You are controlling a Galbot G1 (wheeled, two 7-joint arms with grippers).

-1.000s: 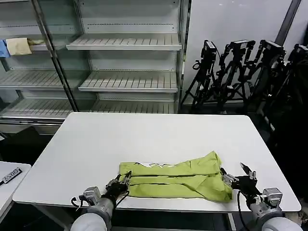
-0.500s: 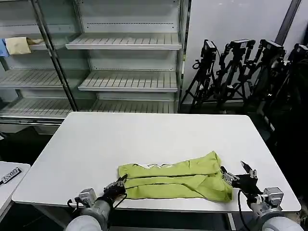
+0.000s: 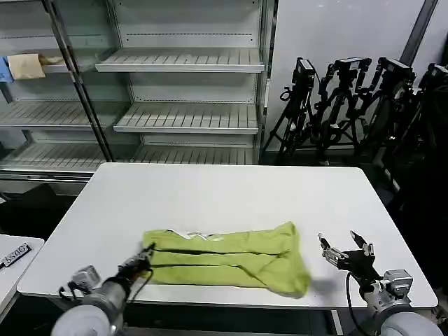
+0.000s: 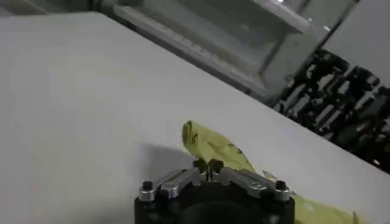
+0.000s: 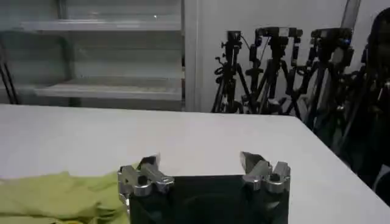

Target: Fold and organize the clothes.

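Head view: a lime T-shirt is seen lying folded into a long band on the white bench, close to the bench's near edge. Its length runs along that edge, and one end is bunched into a rounded lump toward the right end effector. A thin strip of white print is visible along the shirt's far fold.

The left end effector is positioned at the shirt's other end, low over the bench's near edge. Its fingers are closed together on the corner of the T-shirt, as is confirmed by the left wrist view, where the two fingertips are seen meeting on the yellow-green fabric.

The right end effector is held just beside the bunched end of the shirt, clear of the cloth. Its fingers are spread apart with nothing between them; in the right wrist view the right end effector is shown open above the bench, with the T-shirt lying off to one side.

Beyond the bench, empty-looking metal shelves and a group of black tripods are visible.
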